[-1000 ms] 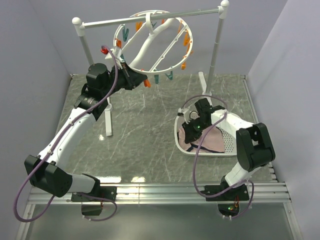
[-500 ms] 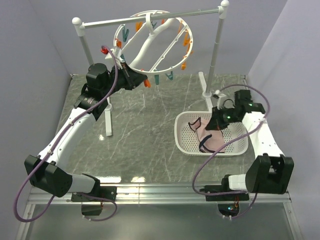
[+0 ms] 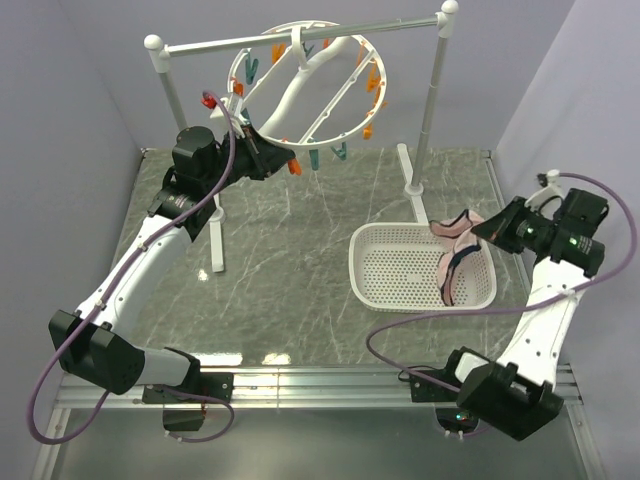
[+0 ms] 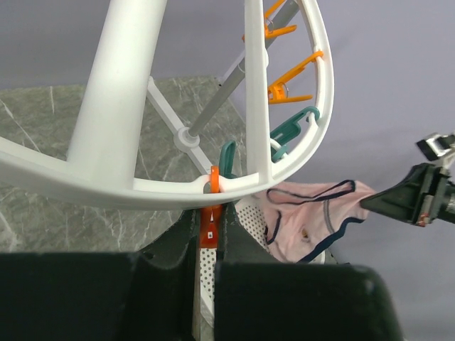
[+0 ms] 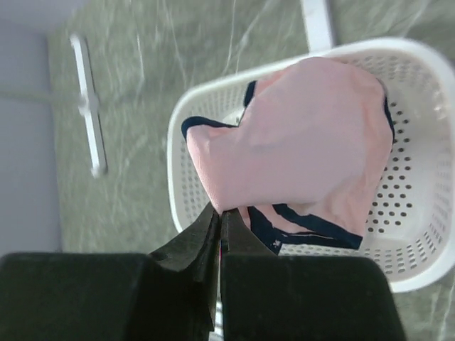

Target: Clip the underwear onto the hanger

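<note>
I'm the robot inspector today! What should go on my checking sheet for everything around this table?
Surface: grey-green marbled table top, nothing spilled seen.
Job's things: pale pink underwear with navy edging dangles over the basket's right end; round white plastic hanger ring with orange and teal clips hangs tilted from the rail.
Clutter: white perforated plastic basket; white rail stand.
Grippers: left gripper shut on an orange clip at the ring's lower rim; right gripper shut on the underwear.
Cables: purple cables loop loosely along both arms.
Surroundings: plain pale lilac walls; nothing else seen.
</note>
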